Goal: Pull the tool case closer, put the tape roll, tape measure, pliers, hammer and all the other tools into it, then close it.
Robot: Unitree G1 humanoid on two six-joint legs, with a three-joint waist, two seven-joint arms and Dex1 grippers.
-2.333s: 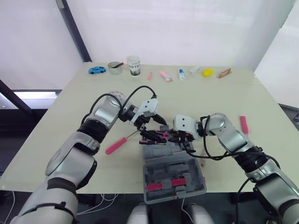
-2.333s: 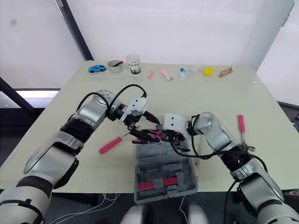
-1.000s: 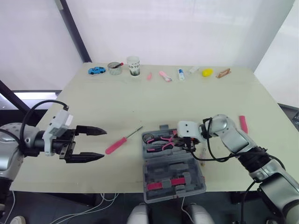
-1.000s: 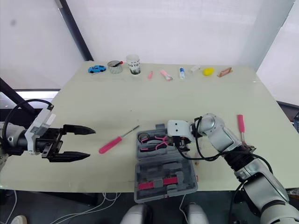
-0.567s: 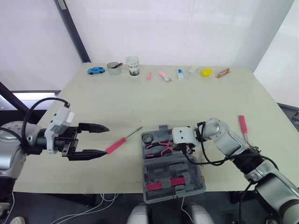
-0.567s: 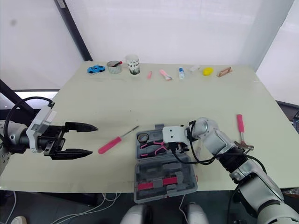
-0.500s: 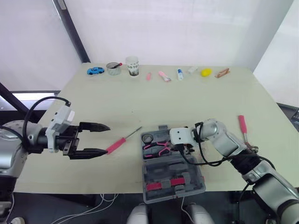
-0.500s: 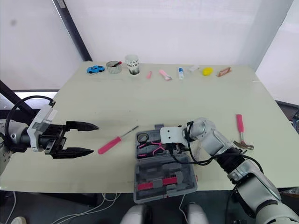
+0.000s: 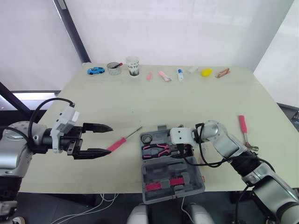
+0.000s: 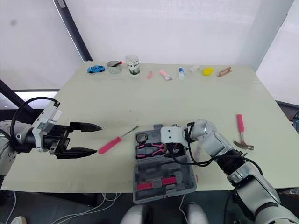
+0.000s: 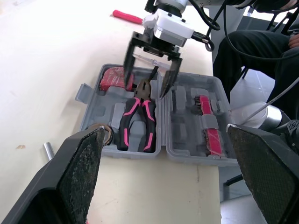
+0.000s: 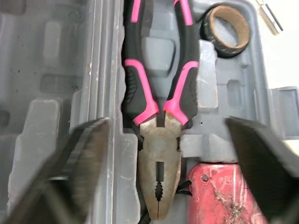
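Right gripper point(image 11: 145, 88): fingers spread, empty, hanging over head of pliers point(image 12: 160, 154); pliers lying in their slot in open tool case point(image 9: 150, 173), case at table's near edge; tape roll point(image 12: 209, 35) seated in case beside pliers' handles; red tape measure point(image 12: 219, 191) seated beside pliers' head.
Left gripper point(image 9: 110, 139): fingers spread, empty, at 9 o'clock of case; tips well above handle end of screwdriver point(image 9: 119, 143); screwdriver flat on table point(image 9: 196, 102).
Hammer point(image 9: 243, 126): on table, 3 o'clock of case, apart.
Row of small items point(image 9: 163, 75): 12 o'clock, far edge.
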